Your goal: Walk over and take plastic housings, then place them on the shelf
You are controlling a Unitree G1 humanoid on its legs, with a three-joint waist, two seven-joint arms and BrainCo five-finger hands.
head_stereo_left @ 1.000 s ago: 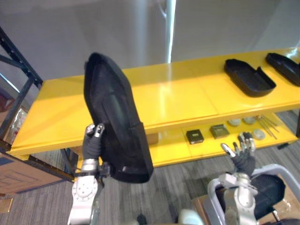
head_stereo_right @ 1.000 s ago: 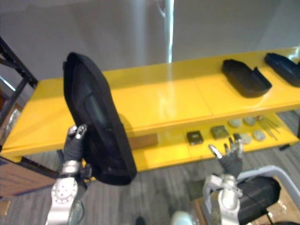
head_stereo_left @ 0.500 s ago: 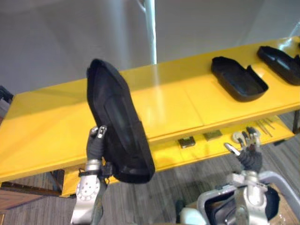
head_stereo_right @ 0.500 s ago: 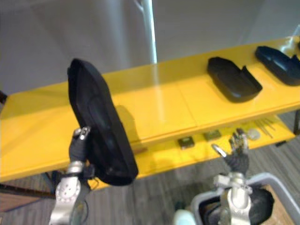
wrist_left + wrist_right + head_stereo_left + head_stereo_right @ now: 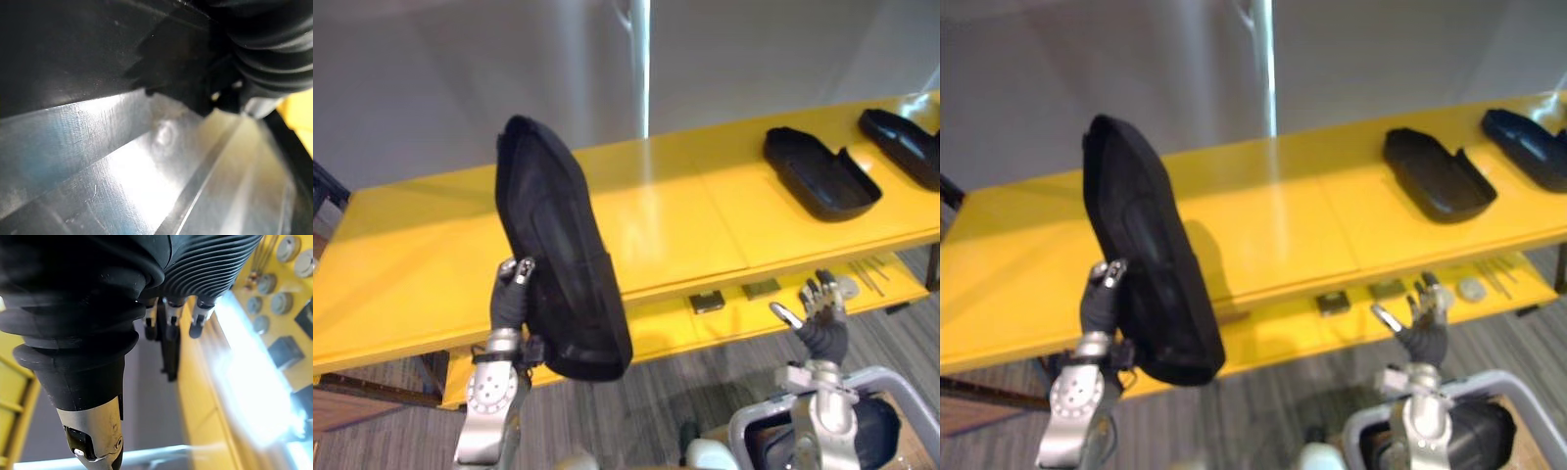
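A long black plastic housing (image 5: pixel 558 255) stands nearly upright in front of the yellow shelf (image 5: pixel 675 220), with my left hand (image 5: pixel 512 294) shut on its lower edge. Its glossy inner surface (image 5: pixel 122 161) shows from very close in the left wrist view. Two more black housings lie on the shelf's top board: one (image 5: pixel 820 172) right of centre, another (image 5: pixel 904 145) at the far right. My right hand (image 5: pixel 815 313) is raised low on the right before the lower board, fingers relaxed and holding nothing. Those fingers (image 5: pixel 171 325) show straight in the right wrist view.
The lower shelf board (image 5: pixel 764 318) carries small dark blocks (image 5: pixel 708 303), round discs (image 5: pixel 847 287) and thin rods. A dark rack frame (image 5: pixel 328 186) stands at the left. A grey bin rim (image 5: pixel 891 387) sits low on the right, over a cardboard box. Grey wall behind.
The view has shifted slightly, so the shelf and its housings sit a little lower. My left hand still holds the housing upright; the right hand stays raised and open.
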